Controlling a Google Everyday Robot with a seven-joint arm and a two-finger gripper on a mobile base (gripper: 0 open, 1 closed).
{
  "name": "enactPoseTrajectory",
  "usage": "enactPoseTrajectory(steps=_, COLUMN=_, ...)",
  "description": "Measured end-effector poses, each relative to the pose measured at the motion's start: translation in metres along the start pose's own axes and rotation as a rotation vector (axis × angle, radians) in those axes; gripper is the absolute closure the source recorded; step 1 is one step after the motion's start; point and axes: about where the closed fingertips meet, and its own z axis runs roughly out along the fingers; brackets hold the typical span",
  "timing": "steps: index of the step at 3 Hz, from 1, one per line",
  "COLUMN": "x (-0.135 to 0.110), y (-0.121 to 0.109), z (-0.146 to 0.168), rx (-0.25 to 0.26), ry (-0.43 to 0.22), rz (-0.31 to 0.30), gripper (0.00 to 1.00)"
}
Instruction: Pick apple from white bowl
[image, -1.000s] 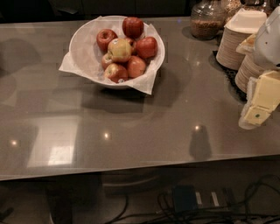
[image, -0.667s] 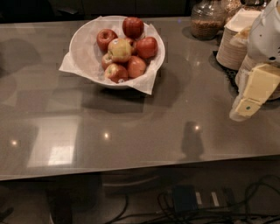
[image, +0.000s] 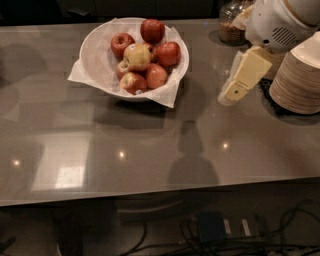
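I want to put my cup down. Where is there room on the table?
The front half of the table is bare, from the white bowl down to the near edge. The left side is bare too. The right back corner is crowded: the gripper hangs between the bowl and the stack of plates, with a jar behind.

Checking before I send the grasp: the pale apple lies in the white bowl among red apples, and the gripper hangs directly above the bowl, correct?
No. The camera view shows the gripper right of the white bowl, beside the stack of plates, not above it. The pale apple does lie there among red apples.
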Motion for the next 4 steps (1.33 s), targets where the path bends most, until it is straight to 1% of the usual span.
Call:
enactPoseTrajectory(steps=1, x=-0.031, y=-0.021, z=0.016, rx=0.021, ry=-0.083, rz=0.032, gripper=0.0)
enactPoseTrajectory(steps=2, x=-0.076, y=-0.035, z=0.039, rx=-0.002, ry=-0.153, rz=0.059, gripper=0.0)
enactPoseTrajectory(steps=3, x=-0.116, y=-0.036, z=0.068, rx=-0.036, ry=-0.203, rz=0.055, gripper=0.0)
enactPoseTrajectory(steps=4, x=-0.116, y=-0.037, z=0.068, rx=-0.036, ry=-0.203, rz=0.055, gripper=0.0)
